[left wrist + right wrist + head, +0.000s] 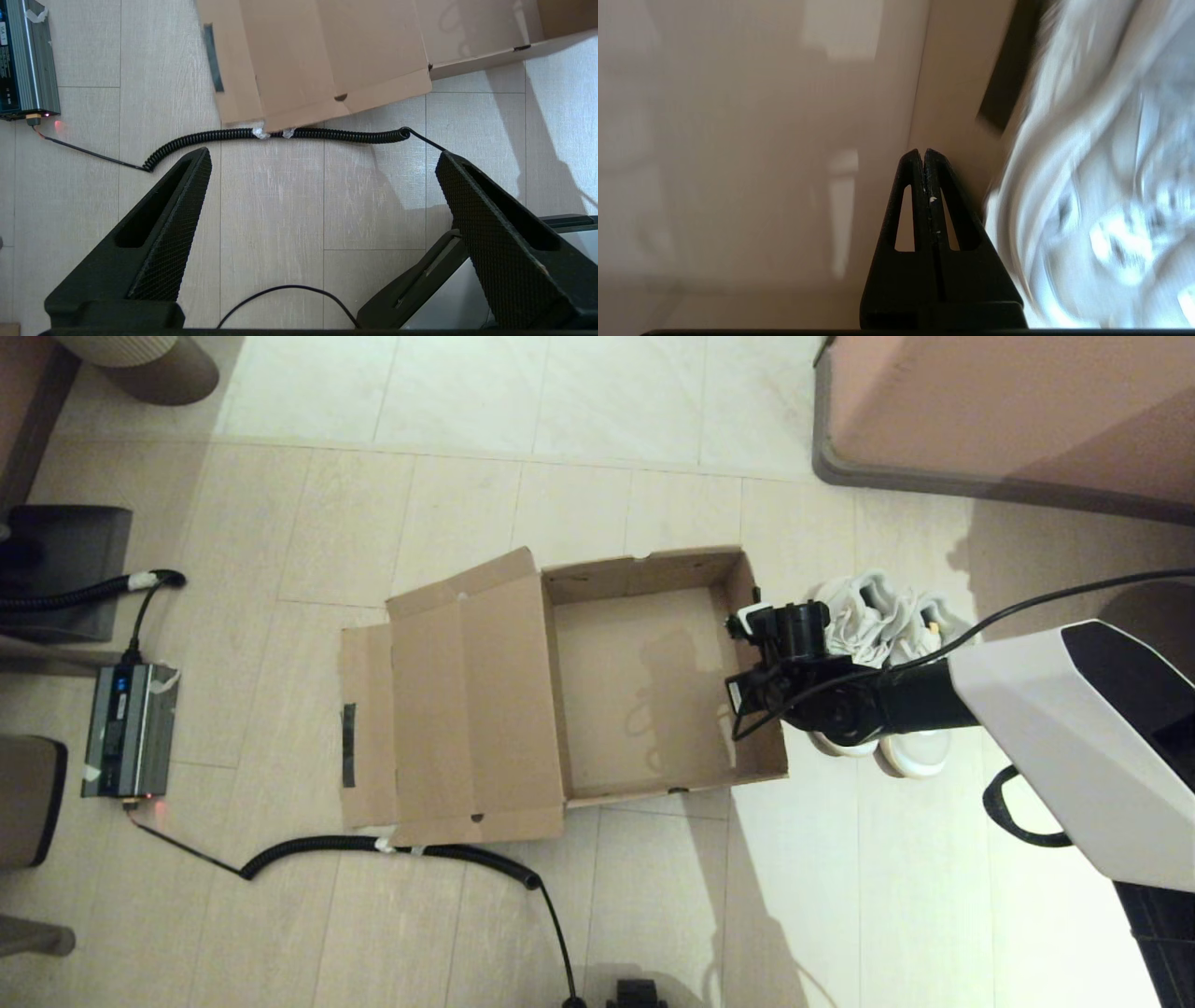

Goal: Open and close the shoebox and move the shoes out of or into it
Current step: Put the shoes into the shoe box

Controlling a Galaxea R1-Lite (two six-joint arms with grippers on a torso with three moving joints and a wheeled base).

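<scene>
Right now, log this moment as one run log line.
shoebox: open, empty | shoes: on floor outside, right of it | right gripper: shut, empty, beside shoes | left gripper: open, parked over floor

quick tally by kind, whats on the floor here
shoebox: 1, open and empty
shoes: 2, beside the box
grey power unit: 1
coiled black cable: 1
total: 5

The head camera is looking steeply down from above at the shoebox on the floor. The left wrist camera is facing down past the left gripper at the shoebox lid beyond its fingertips, a part both views share. The right wrist camera is sitting close behind the right gripper, with the shoes just beside it.
</scene>
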